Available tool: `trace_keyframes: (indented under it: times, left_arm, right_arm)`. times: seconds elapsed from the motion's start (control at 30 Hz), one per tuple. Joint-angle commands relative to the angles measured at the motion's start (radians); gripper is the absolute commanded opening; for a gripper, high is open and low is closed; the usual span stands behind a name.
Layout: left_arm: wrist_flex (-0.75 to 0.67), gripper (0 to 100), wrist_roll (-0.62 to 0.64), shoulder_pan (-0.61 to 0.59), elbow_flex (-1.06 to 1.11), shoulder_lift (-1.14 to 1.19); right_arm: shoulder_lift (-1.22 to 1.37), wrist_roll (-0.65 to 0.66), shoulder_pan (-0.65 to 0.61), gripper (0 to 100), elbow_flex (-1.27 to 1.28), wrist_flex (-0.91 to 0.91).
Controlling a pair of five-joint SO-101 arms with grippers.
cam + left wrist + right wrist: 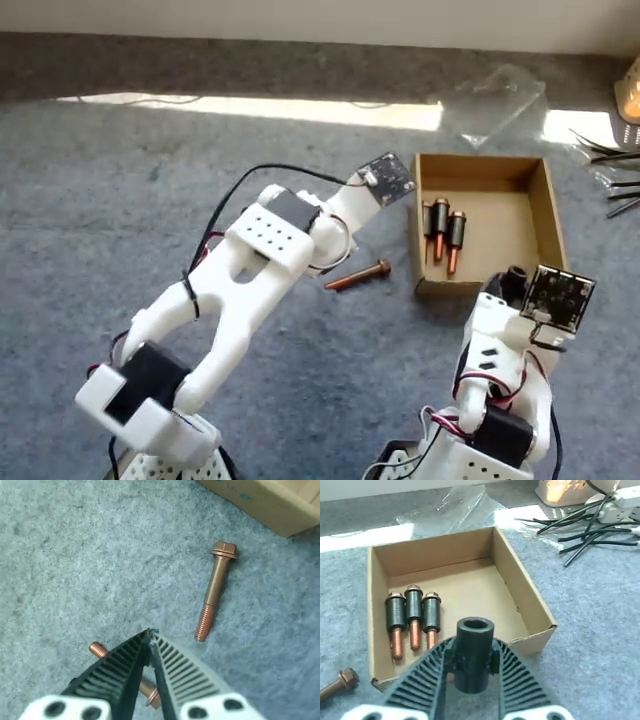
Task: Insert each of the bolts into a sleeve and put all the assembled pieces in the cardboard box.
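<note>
**Assembled pieces**: three. Each is a copper bolt in a black sleeve. They lie side by side on the floor of the cardboard box, along the wall nearest the left arm, threaded ends toward the box's near wall.

**Sleeve**: one, black, upright with its open end up. It is pinched between the fingers of the right gripper, just beside the box's near wall.

**Loose bolts**: two, copper-coloured, flat on the grey carpet.
- One bolt lies in the open near a corner of the box.
- The other bolt is partly hidden under the left gripper.

**Left gripper**: fingers pressed together at the tips, holding nothing. It is poised over the carpet close to both bolts.

**Sundries**: one clear plastic bag beyond the box, and several black cables off to one side.
</note>
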Motion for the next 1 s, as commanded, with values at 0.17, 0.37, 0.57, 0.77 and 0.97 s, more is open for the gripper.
trace_keyframes:
  times: [0.17,0.37,0.57,0.77,0.97]
  left_arm:
    - [0.219,10,-0.086,0.031,-0.326,0.251]
    - [0.411,10,-0.087,0.041,-0.638,0.45]
    - [0.482,11,-0.087,0.053,-0.863,0.63]
    - [0.546,11,-0.091,0.093,-1.041,0.725]
    - [0.552,11,-0.087,0.125,-1.124,0.766]
  right_arm:
    - [-0.007,-0.011,0.076,0.5,-0.007,-0.039]
    - [-0.007,-0.011,0.076,0.5,-0.007,-0.038]
    - [-0.007,-0.009,0.076,0.5,-0.007,-0.038]
    - [-0.007,-0.009,0.071,0.5,0.022,-0.042]
    - [-0.007,-0.006,0.071,0.5,0.035,-0.042]
